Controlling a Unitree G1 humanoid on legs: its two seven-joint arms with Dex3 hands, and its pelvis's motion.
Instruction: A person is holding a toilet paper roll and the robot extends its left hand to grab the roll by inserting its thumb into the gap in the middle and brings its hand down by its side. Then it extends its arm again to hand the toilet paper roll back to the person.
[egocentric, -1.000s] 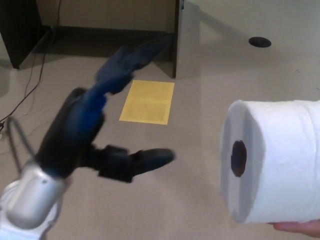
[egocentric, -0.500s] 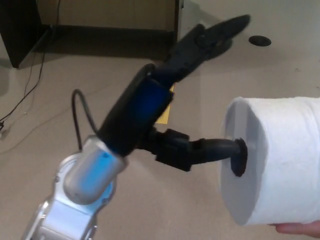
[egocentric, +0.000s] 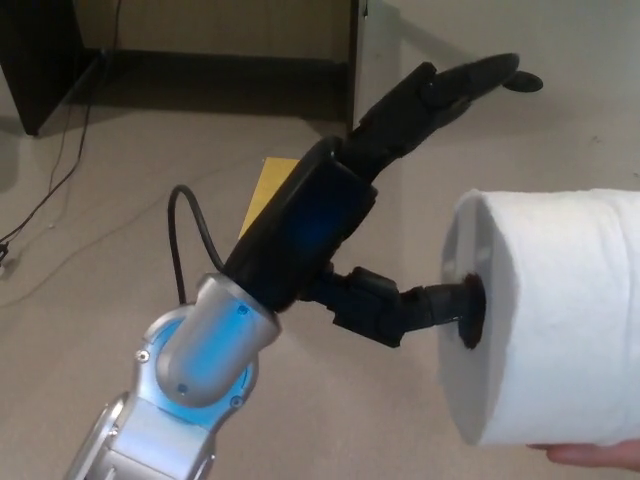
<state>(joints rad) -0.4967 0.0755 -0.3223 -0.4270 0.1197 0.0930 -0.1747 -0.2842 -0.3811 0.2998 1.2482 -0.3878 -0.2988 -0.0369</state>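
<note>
A white toilet paper roll fills the right side of the head view, its dark core hole facing left. A person's fingertips hold it from below at the bottom right. My left hand reaches in from the lower left on a silver forearm. Its thumb points right with the tip inside the roll's core. The two thick fingers stretch up and to the right, above the roll and apart from it. The hand is open. My right hand does not show.
A yellow sheet lies on the beige floor behind my hand. A dark desk frame stands at the back left, with cables trailing on the floor. A round dark floor cap sits at the back right.
My left hand has moved right from the lower left toward the roll. Its thumb, free a second ago, now has its tip inside the core. The fingers swung up over the roll.
</note>
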